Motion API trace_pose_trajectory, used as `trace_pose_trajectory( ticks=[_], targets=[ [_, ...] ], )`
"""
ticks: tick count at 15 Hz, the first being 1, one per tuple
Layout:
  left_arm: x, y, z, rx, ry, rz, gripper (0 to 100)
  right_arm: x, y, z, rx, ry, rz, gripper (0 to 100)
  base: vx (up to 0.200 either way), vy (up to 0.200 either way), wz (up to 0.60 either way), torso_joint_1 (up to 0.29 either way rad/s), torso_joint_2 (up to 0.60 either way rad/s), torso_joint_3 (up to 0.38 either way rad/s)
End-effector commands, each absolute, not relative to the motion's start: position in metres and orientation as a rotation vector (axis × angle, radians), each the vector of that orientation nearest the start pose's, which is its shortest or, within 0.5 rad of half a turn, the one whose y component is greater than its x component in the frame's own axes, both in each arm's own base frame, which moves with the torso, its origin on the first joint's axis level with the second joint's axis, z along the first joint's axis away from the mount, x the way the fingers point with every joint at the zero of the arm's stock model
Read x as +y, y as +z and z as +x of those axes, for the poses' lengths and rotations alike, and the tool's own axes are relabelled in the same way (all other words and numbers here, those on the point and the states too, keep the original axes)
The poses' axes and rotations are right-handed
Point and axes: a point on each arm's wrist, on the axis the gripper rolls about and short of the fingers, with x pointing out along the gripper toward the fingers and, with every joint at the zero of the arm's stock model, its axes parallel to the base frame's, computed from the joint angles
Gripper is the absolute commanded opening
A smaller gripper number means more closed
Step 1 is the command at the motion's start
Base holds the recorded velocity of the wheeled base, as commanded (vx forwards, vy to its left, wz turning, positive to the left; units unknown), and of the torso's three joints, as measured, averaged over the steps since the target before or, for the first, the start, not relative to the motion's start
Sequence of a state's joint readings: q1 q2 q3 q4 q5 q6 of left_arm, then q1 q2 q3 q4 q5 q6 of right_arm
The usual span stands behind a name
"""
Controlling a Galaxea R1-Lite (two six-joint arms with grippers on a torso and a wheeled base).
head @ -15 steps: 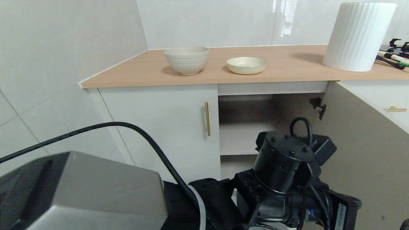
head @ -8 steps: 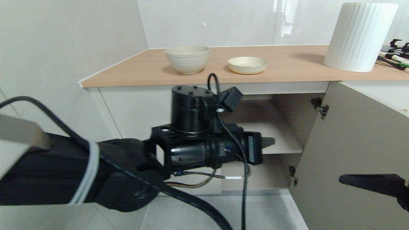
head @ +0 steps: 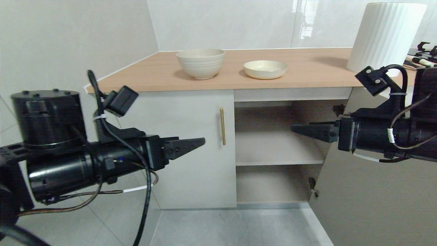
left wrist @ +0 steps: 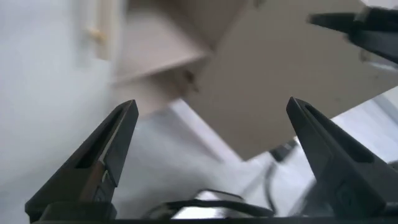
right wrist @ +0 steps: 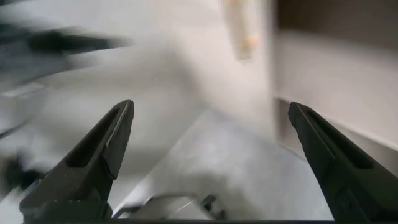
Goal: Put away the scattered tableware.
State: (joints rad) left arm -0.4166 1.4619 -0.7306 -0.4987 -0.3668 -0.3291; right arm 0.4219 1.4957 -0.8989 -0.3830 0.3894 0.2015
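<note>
Counter: we saw a wooden counter [head: 307,73] over an open cabinet [head: 273,147].
Left gripper [head: 203,139]: level, pointing at the right one, spread wide, empty.
Right gripper [head: 292,128]: level, mirrored, wide, empty.
Tableware: bowl [head: 200,63] and dish [head: 265,69] sat above both.

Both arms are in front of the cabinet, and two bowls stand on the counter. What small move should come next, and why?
Probably lift the left gripper toward the deep bowl. It is open and holds nothing, it hangs below the countertop, and that bowl is the nearer one to it. The cabinet door stands open, so the shelf can be reached afterwards.
</note>
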Motion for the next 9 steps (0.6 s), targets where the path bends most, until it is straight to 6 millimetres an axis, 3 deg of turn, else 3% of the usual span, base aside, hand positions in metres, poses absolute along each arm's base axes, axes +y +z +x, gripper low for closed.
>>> trace_pose_trajectory(
  ticks=[1,3,8,9],
  targets=[
    [-0.079,0.231,0.200,0.263,-0.675,-0.299,100,0.111,0.226,0.234,0.352,0.707,0.181,100,0.000,0.000,0.00,0.000,0.00,0.000],
    [-0.075,0.238,0.195,0.233,-0.671,-0.280,100,0.104,0.237,0.219,0.343,0.707,0.180,100,0.000,0.000,0.00,0.000,0.00,0.000],
    [-0.066,0.242,0.198,0.225,-0.628,-0.282,100,0.102,0.249,0.206,0.328,0.721,0.177,100,0.000,0.000,0.00,0.000,0.00,0.000],
    [-0.066,0.245,0.195,0.211,-0.630,-0.281,100,0.102,0.250,0.204,0.324,0.723,0.177,100,0.200,0.000,0.00,0.002,0.00,0.002]
  ],
)
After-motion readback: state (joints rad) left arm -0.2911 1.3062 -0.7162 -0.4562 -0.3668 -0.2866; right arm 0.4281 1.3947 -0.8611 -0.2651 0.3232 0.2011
